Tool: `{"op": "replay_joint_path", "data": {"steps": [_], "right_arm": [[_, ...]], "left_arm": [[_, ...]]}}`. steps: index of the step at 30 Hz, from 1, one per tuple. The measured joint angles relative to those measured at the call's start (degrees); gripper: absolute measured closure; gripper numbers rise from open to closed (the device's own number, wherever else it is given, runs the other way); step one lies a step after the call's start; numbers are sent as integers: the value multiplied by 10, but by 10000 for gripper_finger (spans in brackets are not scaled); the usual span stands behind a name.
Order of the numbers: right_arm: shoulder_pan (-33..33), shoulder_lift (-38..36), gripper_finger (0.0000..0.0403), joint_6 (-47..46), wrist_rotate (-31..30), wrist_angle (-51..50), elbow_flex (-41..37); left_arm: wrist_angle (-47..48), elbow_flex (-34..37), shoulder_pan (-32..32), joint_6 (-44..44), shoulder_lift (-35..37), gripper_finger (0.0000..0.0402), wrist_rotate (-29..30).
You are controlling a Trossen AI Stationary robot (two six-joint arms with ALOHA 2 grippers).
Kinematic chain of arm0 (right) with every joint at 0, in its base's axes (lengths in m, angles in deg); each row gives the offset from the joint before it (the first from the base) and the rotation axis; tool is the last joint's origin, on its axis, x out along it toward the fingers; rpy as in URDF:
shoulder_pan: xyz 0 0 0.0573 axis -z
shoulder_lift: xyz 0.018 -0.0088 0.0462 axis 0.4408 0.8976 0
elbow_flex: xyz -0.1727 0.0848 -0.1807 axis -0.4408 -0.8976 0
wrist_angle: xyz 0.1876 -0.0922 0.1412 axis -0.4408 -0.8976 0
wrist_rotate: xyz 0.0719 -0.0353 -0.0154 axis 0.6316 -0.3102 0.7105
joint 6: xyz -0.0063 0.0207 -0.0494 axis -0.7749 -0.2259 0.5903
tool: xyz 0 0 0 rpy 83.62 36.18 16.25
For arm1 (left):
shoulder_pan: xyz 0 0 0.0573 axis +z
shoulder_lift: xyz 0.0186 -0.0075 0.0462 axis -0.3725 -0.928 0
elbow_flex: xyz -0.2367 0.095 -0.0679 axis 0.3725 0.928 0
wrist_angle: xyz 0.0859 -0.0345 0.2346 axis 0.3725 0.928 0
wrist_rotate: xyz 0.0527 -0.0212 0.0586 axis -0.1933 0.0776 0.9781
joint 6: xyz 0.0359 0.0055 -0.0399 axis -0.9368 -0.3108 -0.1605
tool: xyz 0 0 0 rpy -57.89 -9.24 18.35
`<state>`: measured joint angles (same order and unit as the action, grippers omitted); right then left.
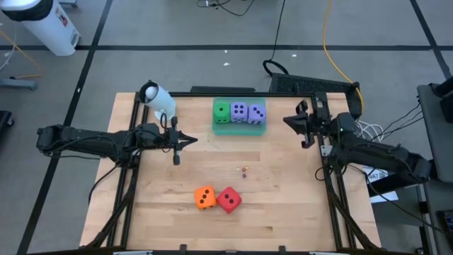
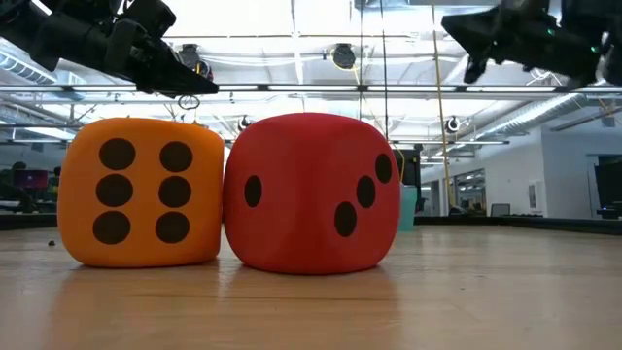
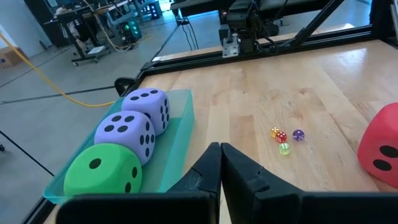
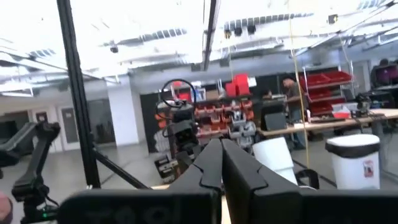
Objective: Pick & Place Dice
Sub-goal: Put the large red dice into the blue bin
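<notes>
An orange die (image 1: pixel 204 197) and a red die (image 1: pixel 229 200) sit touching side by side on the wooden table (image 1: pixel 283 212), toward its near edge and about midway across, the orange one on the left. Seen from table height, the orange die shows six pips and the red die shows three on one face. At the far edge of the table, a shallow green tray (image 1: pixel 239 128) holds a green die (image 1: pixel 221 110) and two purple dice (image 1: pixel 248 112) in a row. A few tiny coloured beads (possibly miniature dice) (image 1: pixel 244 170) lie on the bare wood between tray and pair.

The left gripper (image 1: pixel 190 141) hovers over the left-centre of the table, fingers pressed together and holding nothing. The orange die lies toward the near edge from it and slightly right. The right gripper (image 1: pixel 289 120), also closed and empty, waits at the far right, well apart. The left arm looks nearer to the pair and would have to open first.
</notes>
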<state>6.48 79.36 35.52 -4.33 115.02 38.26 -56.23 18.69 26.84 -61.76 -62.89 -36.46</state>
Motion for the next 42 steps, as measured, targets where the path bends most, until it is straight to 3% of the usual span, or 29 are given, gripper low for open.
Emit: {"op": "replay_joint_path", "data": {"steps": [5,11,13,19,22,25,33,42], "right_arm": [[40,-33,403,-20,1,-31,-19],[56,-91,403,14,27,-232,40],[39,-110,403,46,-10,-305,59],[-56,-131,403,129,-227,-421,62],[-116,-128,403,158,-304,-420,49],[-166,-128,403,178,-330,-412,41],[-229,-163,403,214,-284,-269,-23],[-229,-195,403,190,-301,-270,-79]], "left_arm": [[0,0,0,2,0,380,0],[3,0,0,14,0,380,0],[7,0,0,14,0,380,1],[7,0,0,14,0,380,57],[7,0,0,14,0,380,64],[7,0,0,14,0,380,63],[15,0,0,9,0,380,63],[15,0,0,16,0,380,63]]}}
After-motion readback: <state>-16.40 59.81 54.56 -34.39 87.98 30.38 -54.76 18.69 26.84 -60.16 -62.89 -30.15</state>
